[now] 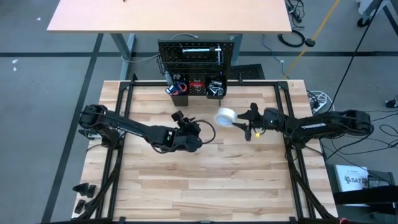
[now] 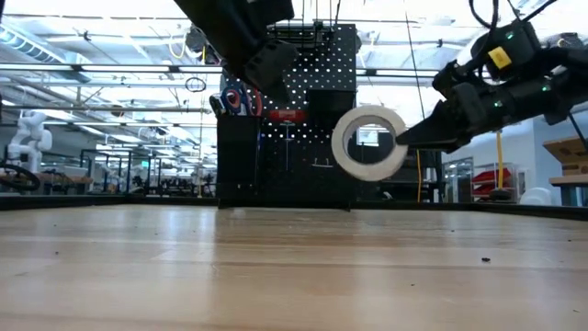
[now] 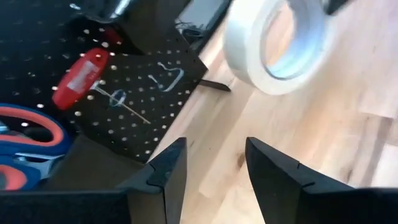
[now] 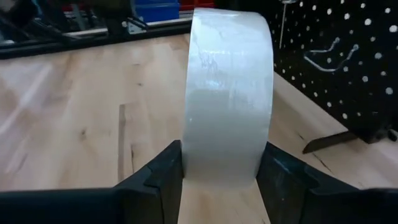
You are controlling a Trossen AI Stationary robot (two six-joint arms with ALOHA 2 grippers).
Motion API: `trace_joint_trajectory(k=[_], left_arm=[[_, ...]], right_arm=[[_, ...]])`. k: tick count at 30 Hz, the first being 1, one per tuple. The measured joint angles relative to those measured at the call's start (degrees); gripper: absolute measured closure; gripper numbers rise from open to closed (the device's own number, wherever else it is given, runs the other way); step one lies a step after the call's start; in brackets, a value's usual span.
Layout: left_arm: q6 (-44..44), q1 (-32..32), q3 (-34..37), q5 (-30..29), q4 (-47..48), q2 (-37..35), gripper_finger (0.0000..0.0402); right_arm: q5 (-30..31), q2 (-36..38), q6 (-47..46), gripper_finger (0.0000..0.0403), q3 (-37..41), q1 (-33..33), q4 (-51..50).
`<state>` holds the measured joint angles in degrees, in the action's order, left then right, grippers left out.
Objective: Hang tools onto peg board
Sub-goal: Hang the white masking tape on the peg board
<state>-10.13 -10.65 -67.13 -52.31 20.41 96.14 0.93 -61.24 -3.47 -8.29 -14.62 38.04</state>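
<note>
The white tape roll [image 4: 227, 93] hangs above the table's middle, right of centre, with my right gripper [image 4: 221, 177] shut on it; the low view shows the tape roll [image 2: 369, 141] in front of the peg board [image 2: 317, 110]. The peg board [image 1: 199, 55] stands upright at the table's far edge. On it hangs a red screwdriver [image 3: 81, 78], orange-handled scissors [image 3: 31, 124] stand in a black bin, and a bare wire hook [image 3: 168, 78] sticks out. My left gripper [image 3: 214, 168] is open and holds nothing, a little to the left of the roll [image 1: 226, 116], pointing toward the board. My right gripper pinches the roll's two flat side faces [image 4: 186, 149] between its two fingers, at the part of the ring nearest the wrist. The fingers [image 4: 163, 171] come about level from the table's right side. The roll stands on edge, lifted clear of the table.
Black bins [image 1: 198, 88] with tools are at the peg board's front. Black frame rails [image 1: 118, 124] run along the table's left and right sides. The near half of the wooden tabletop [image 1: 205, 186] is bare wood.
</note>
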Motion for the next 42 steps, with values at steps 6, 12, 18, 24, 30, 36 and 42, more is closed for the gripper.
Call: trace_joint_trajectory(k=[6, 12, 18, 24, 30, 36, 42], left_arm=[[-0.04, -0.93, 0.02, 0.33, 0.07, 0.00, 0.0239], [0.06, -0.99, 0.02, 0.31, 0.08, 0.00, 0.0239], [3.41, -0.48, 0.07, -1.57, 1.13, -1.96, 0.0239], [2.84, -0.49, 4.04, -4.99, 2.24, -10.37, 0.0239], [1.48, -0.61, 16.30, -1.44, -8.14, -19.67, 0.0239], [6.21, 0.19, 26.72, 6.74, -25.65, -22.44, 0.0240], [7.74, 0.51, 26.88, 10.82, -29.08, -22.84, 0.0240]], right_arm=[[-14.86, -3.19, 1.60, 0.0244, -0.09, -11.29, 1.43], [-25.92, -9.51, 4.15, 0.0244, -1.34, -18.97, 6.87], [-33.92, -19.23, 6.47, 0.0245, -9.61, -24.30, 6.35], [-38.08, -26.85, 8.57, 0.0245, -13.54, -28.64, 6.43], [-38.90, -30.12, 11.94, 0.0245, -13.75, -29.30, 12.36], [-38.72, -34.13, 11.88, 0.0245, -15.26, -29.28, 14.68], [-38.40, -39.20, 10.40, 0.0245, -21.22, -27.74, 14.91]])
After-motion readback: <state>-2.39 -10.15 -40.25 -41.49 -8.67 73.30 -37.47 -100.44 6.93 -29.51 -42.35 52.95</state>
